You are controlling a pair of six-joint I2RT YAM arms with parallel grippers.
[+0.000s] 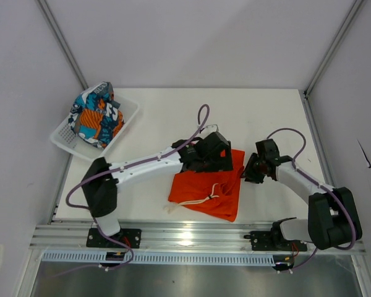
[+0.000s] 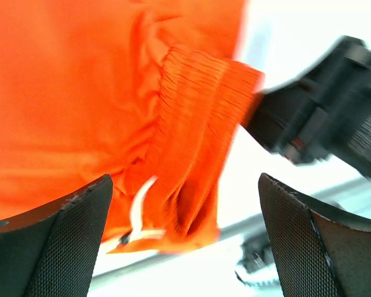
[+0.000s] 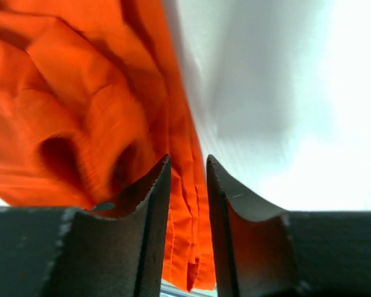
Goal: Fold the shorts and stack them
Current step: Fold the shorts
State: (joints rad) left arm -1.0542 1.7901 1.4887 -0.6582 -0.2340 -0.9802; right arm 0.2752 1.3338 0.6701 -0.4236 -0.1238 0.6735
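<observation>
1. Left gripper (image 2: 184, 180): jaws spread wide, nothing between the pads (image 2: 74, 229). It hangs over the orange shorts (image 2: 68, 93), by the ribbed waistband (image 2: 198, 124).
2. Left wrist view: the waistband is bunched and blurred. A bit of white drawstring (image 2: 139, 204) shows under it.
3. Right gripper (image 3: 187, 162): jaws narrow, only a slim gap between the fingers (image 3: 154, 204). The hem of the orange shorts (image 3: 80, 93) shows in that gap. Cannot tell if it is pinched or loose.
4. Top view: the left gripper (image 1: 219, 159) is over the far edge of the orange shorts (image 1: 204, 192). The right gripper (image 1: 250, 170) is at their right edge. The two grippers are close together.
5. The orange shorts lie roughly folded on the white table (image 1: 266, 117), near the middle and towards the arm bases. The drawstring (image 1: 198, 201) loops out on the near side.
6. The patterned shorts (image 1: 96, 114) (blue, orange, white, black) sit crumpled in the white mesh basket (image 1: 133, 111). The basket is at the far left corner, well apart from the orange pair.
7. No stack yet, the two pairs are separate.
</observation>
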